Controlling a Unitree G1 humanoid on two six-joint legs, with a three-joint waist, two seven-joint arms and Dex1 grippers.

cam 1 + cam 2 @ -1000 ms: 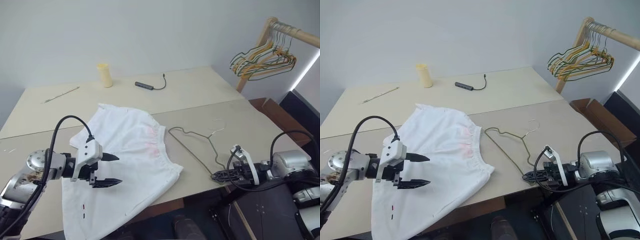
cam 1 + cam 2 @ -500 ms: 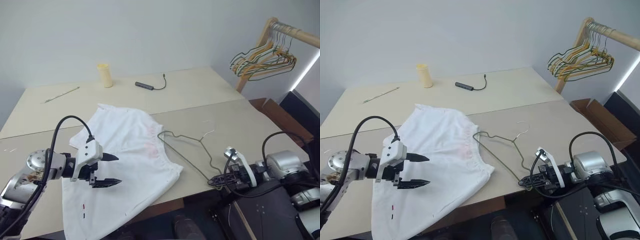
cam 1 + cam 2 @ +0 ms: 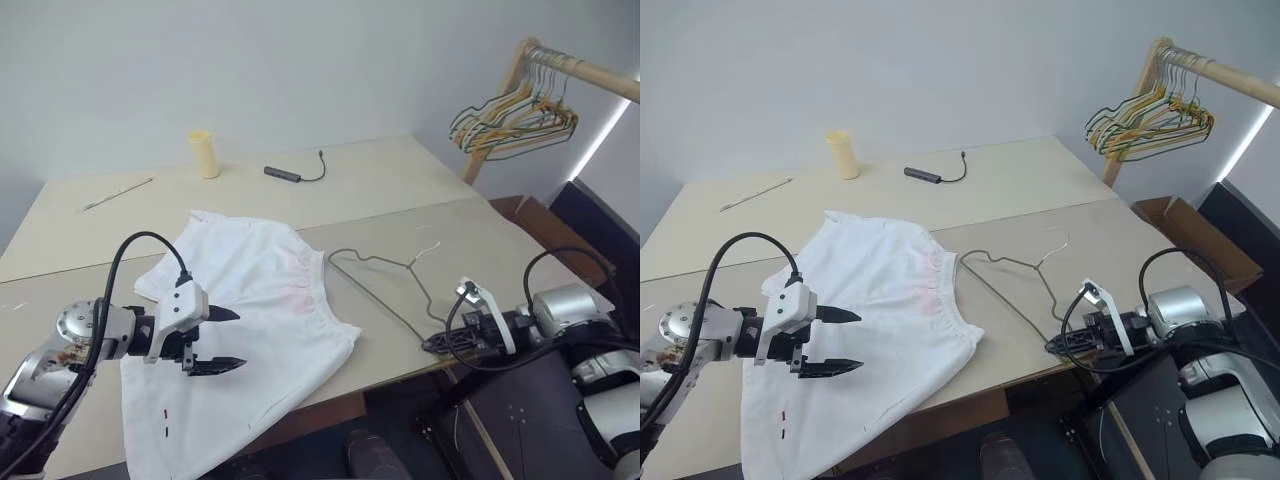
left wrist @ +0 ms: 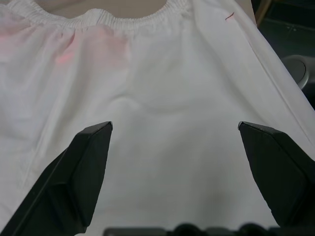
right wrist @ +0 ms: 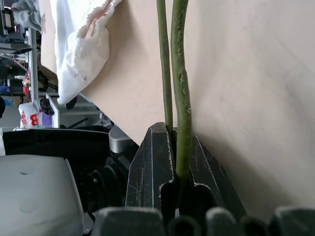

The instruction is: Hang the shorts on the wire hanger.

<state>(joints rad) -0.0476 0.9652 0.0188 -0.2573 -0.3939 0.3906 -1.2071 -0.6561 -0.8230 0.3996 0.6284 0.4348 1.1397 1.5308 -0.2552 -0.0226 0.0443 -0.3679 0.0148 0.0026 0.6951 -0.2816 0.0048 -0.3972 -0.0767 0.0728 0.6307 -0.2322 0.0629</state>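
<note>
The white shorts (image 3: pixel 262 300) lie spread on the table, waistband toward the right, with a faint pink patch near it. My left gripper (image 3: pixel 239 340) hovers open just over the shorts' lower part; in the left wrist view its fingers (image 4: pixel 82 172) stand wide apart above the fabric (image 4: pixel 167 103). The thin dark wire hanger (image 3: pixel 385 285) lies on the table right of the waistband, hook pointing away from me. My right gripper (image 3: pixel 435 345) is shut on the hanger's near corner at the table's front edge; the wire (image 5: pixel 180 93) runs out from between the closed jaws.
A yellow cup (image 3: pixel 204 153), a dark adapter with cable (image 3: pixel 285 174) and a thin stick (image 3: pixel 118 193) sit at the table's far side. A wooden rack with coloured hangers (image 3: pixel 510 112) stands at the right, a cardboard box (image 3: pixel 1180 222) on the floor below it.
My right gripper first swung the hanger toward the shorts, then back right and slightly away from me. The left gripper stayed still and open. The view shifted slightly.
</note>
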